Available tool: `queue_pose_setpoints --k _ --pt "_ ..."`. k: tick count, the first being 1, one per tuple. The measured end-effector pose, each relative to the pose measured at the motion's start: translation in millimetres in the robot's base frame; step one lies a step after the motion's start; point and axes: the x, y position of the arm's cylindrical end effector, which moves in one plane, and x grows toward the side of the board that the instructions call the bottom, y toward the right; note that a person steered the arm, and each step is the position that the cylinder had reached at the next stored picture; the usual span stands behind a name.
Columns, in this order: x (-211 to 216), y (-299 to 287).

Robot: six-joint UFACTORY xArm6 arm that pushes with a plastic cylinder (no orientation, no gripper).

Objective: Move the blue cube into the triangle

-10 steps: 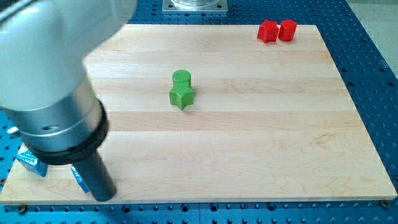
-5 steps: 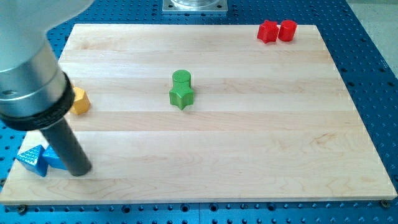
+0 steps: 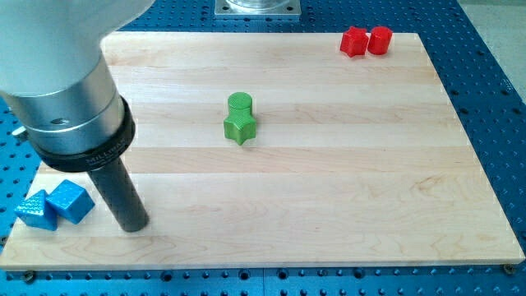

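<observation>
The blue cube sits at the view's bottom left, touching the blue triangle block on its left. My tip rests on the wooden board just to the right of the blue cube, with a small gap between them. The arm's large grey body covers the view's upper left.
A green cylinder and a green star block touch each other near the board's middle. Two red blocks sit side by side at the view's top right. The arm hides the orange block seen earlier at the left.
My tip moved up-left, then right, and now stands right of the blue cube. The blue cube now lies against the triangle's right side. The arm again covers the orange block.
</observation>
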Motion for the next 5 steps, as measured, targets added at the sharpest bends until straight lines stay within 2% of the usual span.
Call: queue_pose_setpoints --k 5 --pt "0 34"
